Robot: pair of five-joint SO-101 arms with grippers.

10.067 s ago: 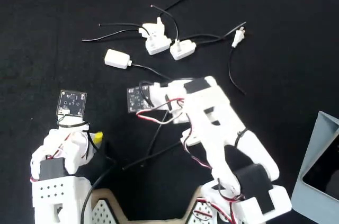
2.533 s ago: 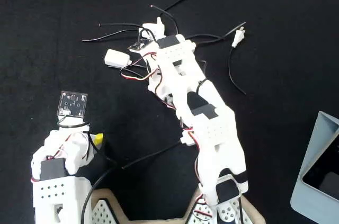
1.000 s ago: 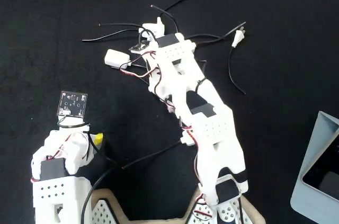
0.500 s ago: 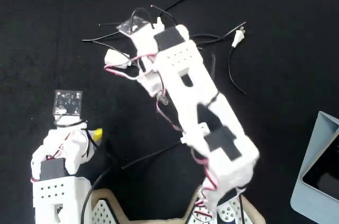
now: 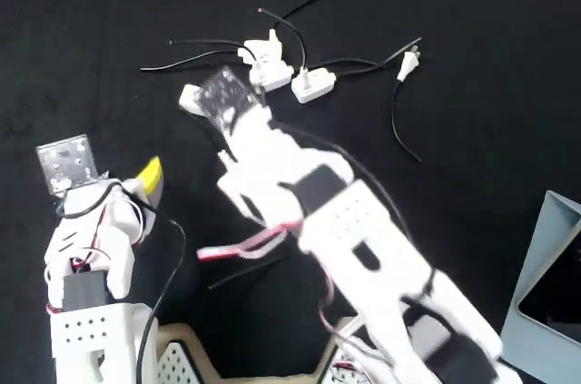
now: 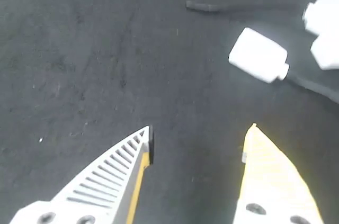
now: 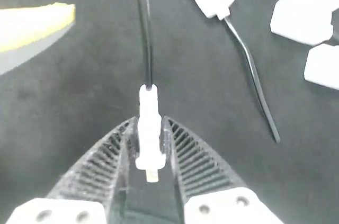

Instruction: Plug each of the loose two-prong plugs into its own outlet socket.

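Clamping a plug [image 7: 148, 128] lengthwise, its cord [image 7: 145, 33] trailing ahead, the right claw [image 7: 149, 121] hangs over the desk [image 7: 79, 91]; the left claw [image 6: 201, 128] gapes empty.

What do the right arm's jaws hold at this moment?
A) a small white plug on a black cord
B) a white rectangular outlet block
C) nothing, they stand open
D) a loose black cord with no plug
A: in the right wrist view the jaws of the right gripper are closed on either side of the small white plug on a black cord.
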